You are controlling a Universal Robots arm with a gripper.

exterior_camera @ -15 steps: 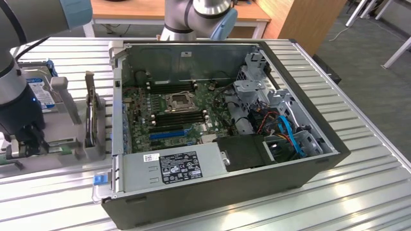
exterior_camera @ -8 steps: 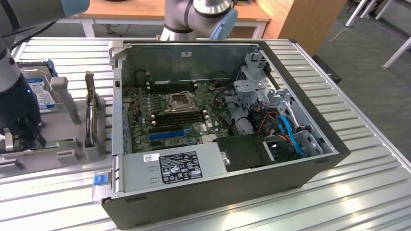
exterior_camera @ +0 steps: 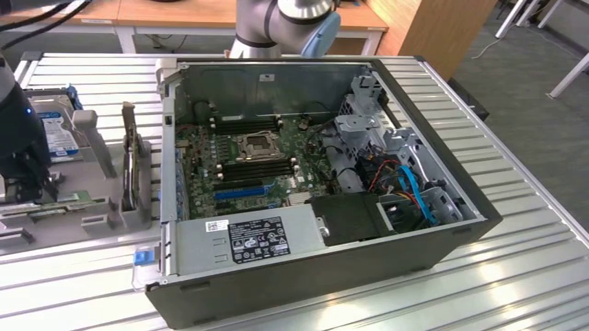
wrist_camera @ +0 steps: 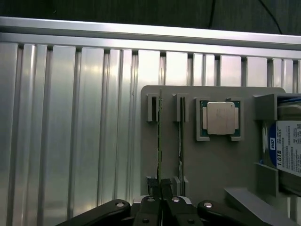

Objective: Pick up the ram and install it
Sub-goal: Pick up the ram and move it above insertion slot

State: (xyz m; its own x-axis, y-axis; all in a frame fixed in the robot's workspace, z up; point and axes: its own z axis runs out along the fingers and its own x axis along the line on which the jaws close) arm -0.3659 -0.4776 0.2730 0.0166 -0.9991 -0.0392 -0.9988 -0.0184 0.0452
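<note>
The ram [wrist_camera: 159, 141] is clasped by the gripper [wrist_camera: 160, 184].
Clenched jaws are seen from the wrist; the computer case [exterior_camera: 294, 293] is shown in the exterior view.

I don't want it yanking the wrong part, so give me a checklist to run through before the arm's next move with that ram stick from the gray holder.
1. Right stick targeted: ok. The gripper sits near the middle of the ram.
2. Grip: ok. The jaws look shut on the ram's thin edge.
3. Ram lifted out of the gray fixture: ok.
4. Neighbouring stick apart, in its own slot: ok.
5. Computer case open, motherboard exposed: ok.
6. Memory slots free to take a stick: ok.
</note>
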